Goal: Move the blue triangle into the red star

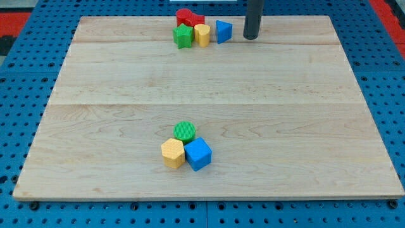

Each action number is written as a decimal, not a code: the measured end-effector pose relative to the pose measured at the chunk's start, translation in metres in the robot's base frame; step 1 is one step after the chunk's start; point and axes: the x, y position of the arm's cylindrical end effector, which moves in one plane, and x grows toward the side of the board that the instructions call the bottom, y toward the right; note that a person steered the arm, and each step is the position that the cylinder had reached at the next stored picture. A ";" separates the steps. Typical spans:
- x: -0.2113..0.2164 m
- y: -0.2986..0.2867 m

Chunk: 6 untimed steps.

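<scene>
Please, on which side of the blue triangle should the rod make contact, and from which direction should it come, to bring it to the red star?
No grip is possible, only a push. Contact the blue triangle on its right face, coming from the view's right, where my tip already stands apart from it. The red star lies up-left, behind the yellow block, so aim probably slightly toward the view's top.

- My tip point(251, 37) sits near the board's point(285, 126) top edge, just right of the blue triangle point(223, 30), a small gap between them.
- Triangle is rightmost in the top cluster; the yellow block point(202, 34) lies just left of it.
- Green star point(183, 36) touches the yellow block's left side.
- Red star point(188, 17) lies behind those two, toward the view's top.
- Well apart, near the view's bottom: green cylinder point(185, 131) behind, yellow hexagon point(173, 153) bottom left, blue cube point(198, 154) bottom right, all three touching.
</scene>
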 end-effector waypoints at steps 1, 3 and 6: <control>-0.001 -0.013; -0.011 -0.038; -0.012 -0.059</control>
